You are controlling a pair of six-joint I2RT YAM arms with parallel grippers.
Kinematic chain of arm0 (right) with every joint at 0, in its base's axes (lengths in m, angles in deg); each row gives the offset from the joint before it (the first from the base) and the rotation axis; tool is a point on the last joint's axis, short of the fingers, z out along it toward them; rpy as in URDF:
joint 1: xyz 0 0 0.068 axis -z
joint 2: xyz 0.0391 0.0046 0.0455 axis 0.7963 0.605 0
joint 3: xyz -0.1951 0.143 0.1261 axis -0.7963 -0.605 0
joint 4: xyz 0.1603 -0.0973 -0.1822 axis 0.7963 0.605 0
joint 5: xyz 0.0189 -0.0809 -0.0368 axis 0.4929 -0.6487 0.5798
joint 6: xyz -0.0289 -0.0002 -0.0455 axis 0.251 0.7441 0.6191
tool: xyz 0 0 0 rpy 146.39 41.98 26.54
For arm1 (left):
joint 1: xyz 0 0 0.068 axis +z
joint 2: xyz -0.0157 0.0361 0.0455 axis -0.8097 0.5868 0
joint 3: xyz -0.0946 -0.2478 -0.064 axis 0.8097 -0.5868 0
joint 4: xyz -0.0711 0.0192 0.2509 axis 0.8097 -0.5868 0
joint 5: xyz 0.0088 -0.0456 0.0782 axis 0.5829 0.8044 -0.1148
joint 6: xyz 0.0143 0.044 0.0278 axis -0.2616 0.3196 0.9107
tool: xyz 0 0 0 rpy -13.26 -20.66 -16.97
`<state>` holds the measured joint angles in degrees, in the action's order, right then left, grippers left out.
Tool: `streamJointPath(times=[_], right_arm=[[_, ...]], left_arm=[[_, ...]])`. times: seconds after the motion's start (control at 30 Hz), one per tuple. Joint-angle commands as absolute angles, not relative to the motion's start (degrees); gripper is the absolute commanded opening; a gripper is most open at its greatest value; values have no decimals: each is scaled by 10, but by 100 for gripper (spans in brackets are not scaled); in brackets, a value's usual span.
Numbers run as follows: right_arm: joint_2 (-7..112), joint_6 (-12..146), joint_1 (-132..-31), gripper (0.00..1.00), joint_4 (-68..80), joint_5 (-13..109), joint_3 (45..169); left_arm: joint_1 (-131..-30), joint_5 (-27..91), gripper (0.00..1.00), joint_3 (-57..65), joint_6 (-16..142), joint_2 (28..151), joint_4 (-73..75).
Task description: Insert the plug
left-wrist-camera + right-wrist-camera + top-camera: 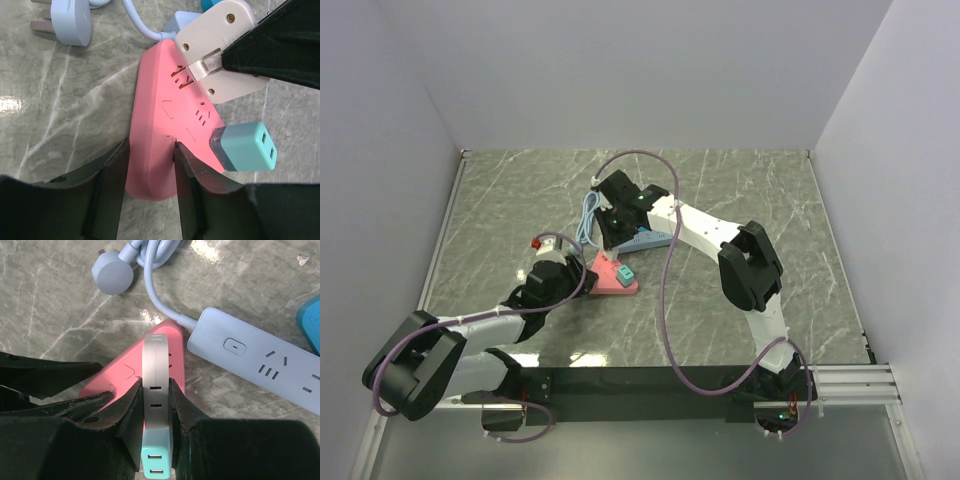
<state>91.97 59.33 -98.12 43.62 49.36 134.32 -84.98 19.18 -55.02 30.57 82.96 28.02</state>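
white plug [155, 370], flat and rounded, clenched by its two faces between the right fingers [131, 420]. hanging tilted over the pink power strip [155, 125], metal prongs [192, 75] at the mouth of the upper socket, not yet pushed home. left fingers [107, 190] straddling the strip's near end, one by its outer side, the other over its top face; hard to tell from the wrist view whether gripping it or just short of contact. teal block [245, 147] at the strip's edge beside the lower socket, close under the plug.

to seat the plug well, judging from here: square the prongs to the slots, press straight in rather than at a slant, brace the strip against sliding, steer clear of the teal block.

beyond, a grey-blue power strip [260, 360] with its cable [152, 290] and its own plug [112, 276]. all on a glossy grey-green marbled counter [750, 200], boxed in by plain pale walls [620, 70].
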Motion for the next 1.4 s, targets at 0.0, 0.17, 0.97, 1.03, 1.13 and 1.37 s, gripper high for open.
streamJointPath(times=[0.0,0.17,0.97,1.03,1.13,1.37], right_arm=[[925,601,-991,0,451,483,1374],[925,606,-997,0,459,476,1377],[943,605,-1022,0,480,425,1368],[942,606,-1022,0,479,417,1368],[942,608,-1022,0,479,415,1371],[950,612,-1023,0,483,423,1371]], left_arm=[[-848,202,46,-545,307,839,283],[-848,202,45,-546,307,839,284],[-848,209,43,-545,306,844,287],[-848,209,43,-545,306,844,287],[-847,210,43,-545,306,847,288],[-848,212,43,-544,306,852,289]])
